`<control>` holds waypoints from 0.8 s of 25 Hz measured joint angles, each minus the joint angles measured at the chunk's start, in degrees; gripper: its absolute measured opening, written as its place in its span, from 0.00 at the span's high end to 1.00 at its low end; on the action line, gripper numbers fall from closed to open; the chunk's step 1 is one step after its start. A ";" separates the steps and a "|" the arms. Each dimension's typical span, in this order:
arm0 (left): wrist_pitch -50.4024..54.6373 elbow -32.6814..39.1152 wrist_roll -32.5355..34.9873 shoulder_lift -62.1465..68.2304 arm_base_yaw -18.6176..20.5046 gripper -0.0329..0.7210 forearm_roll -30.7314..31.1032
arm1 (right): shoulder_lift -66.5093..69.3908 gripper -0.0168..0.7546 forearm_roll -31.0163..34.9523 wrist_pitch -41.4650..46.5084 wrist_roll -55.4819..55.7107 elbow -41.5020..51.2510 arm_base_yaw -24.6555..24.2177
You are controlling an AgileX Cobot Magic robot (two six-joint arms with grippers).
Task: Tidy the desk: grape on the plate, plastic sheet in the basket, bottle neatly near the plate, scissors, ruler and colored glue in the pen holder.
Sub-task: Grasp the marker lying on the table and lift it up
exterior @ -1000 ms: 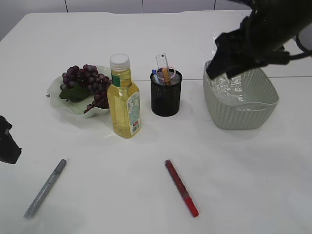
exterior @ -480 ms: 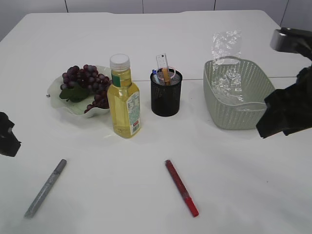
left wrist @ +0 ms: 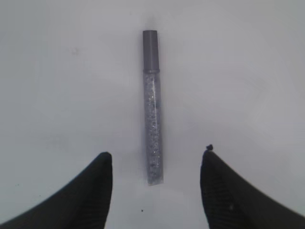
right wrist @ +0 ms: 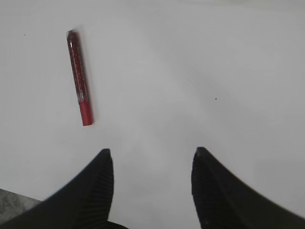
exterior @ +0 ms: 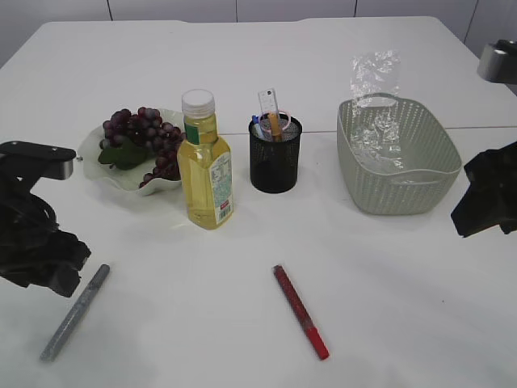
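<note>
The silver colored glue (exterior: 75,311) lies on the desk (exterior: 242,242) at front left; my left gripper (left wrist: 156,155) hovers open over its near end (left wrist: 152,109), touching nothing. Red colored glue (exterior: 300,311) lies at front centre, up and left of my open, empty right gripper (right wrist: 152,151) in its wrist view (right wrist: 80,78). The grape (exterior: 141,137) sits on the plate (exterior: 95,158), the bottle (exterior: 206,174) upright beside it. The pen holder (exterior: 275,166) holds the ruler (exterior: 269,103), gold glue and scissors handles. The plastic sheet (exterior: 374,77) sticks up out of the basket (exterior: 404,182).
My left arm (exterior: 36,242) stands low over the front left, between the plate and the silver glue. My right arm (exterior: 489,202) hangs at the right edge, just in front of the basket's right corner.
My left arm has come in from the left edge to just above the silver glue. My right arm has left the basket, dropped to the right and drawn back further.
</note>
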 joint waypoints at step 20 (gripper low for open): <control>-12.60 0.00 -5.90 10.77 -0.34 0.38 1.95 | -0.72 0.48 -0.16 1.11 2.11 0.09 2.26</control>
